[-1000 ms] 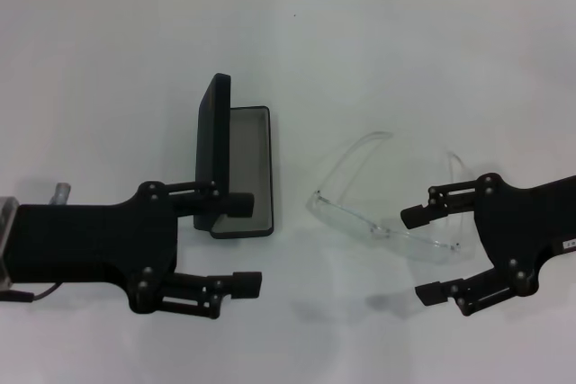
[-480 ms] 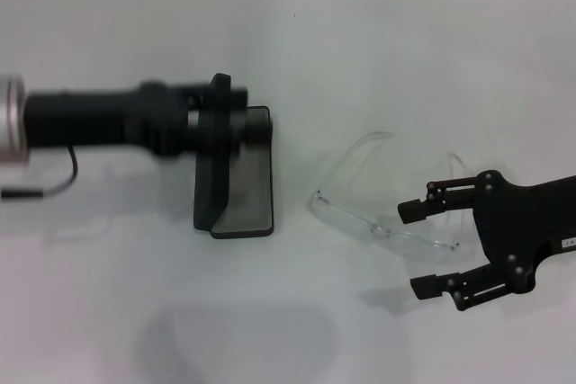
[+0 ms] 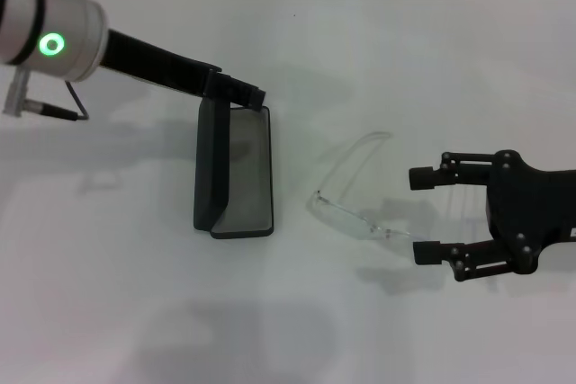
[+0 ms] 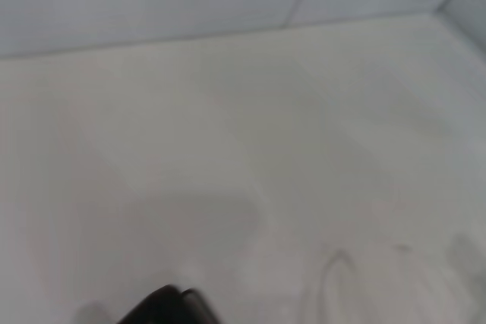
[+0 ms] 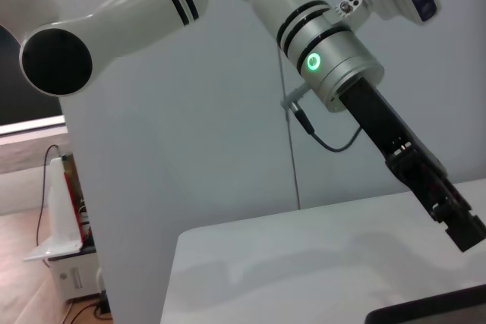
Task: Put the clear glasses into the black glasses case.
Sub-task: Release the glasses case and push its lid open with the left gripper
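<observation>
The right gripper (image 3: 424, 213), fingers spread wide and holding nothing, hovers well above one end of the transparent plastic wraparound clear glasses (image 3: 353, 213) lying on the white table (image 3: 405, 69), while beyond them the flat black glasses case (image 3: 234, 173) stands open, the left gripper (image 3: 247, 93) at its lid's far corner, finger state indiscernible.

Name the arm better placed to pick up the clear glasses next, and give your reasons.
The right. The right gripper is open at the clear glasses, its fingers well above one end. The left gripper is over the far end of the open black glasses case.
</observation>
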